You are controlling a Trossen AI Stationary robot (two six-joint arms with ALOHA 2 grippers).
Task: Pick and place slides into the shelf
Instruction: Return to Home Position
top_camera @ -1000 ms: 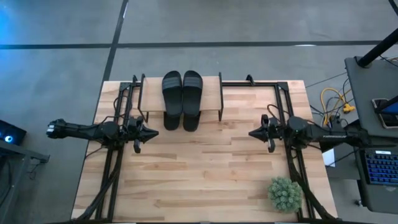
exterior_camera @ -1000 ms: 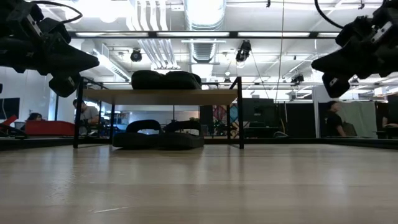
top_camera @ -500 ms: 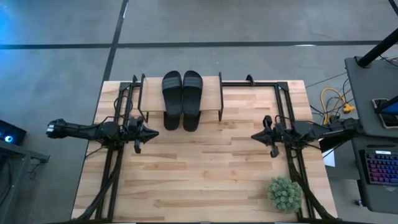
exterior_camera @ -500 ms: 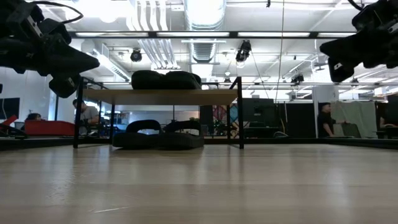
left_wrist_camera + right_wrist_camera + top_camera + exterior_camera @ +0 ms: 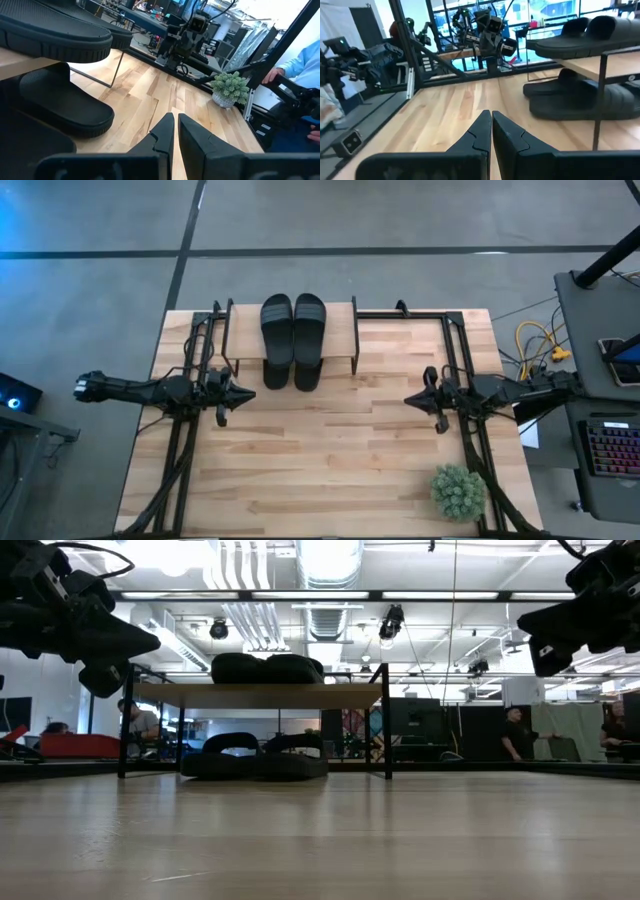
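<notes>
The low view reveals two slides (image 5: pixel 254 756) under the shelf (image 5: pixel 258 695); overhead shows the top pair (image 5: pixel 292 330). The left claw (image 5: pixel 251 394) and right claw (image 5: pixel 405 396), both pressed together, hover over the counter (image 5: pixel 330 465), the right higher than a second ago.

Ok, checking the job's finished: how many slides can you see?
4. Two slides sit side by side on the shelf plank; two more lie on the table beneath it. None looks hidden.

Shelf (image 5: pixel 341 330) on table (image 5: pixel 330 460), slides (image 5: pixel 277 330) atop, seemingly under
</notes>
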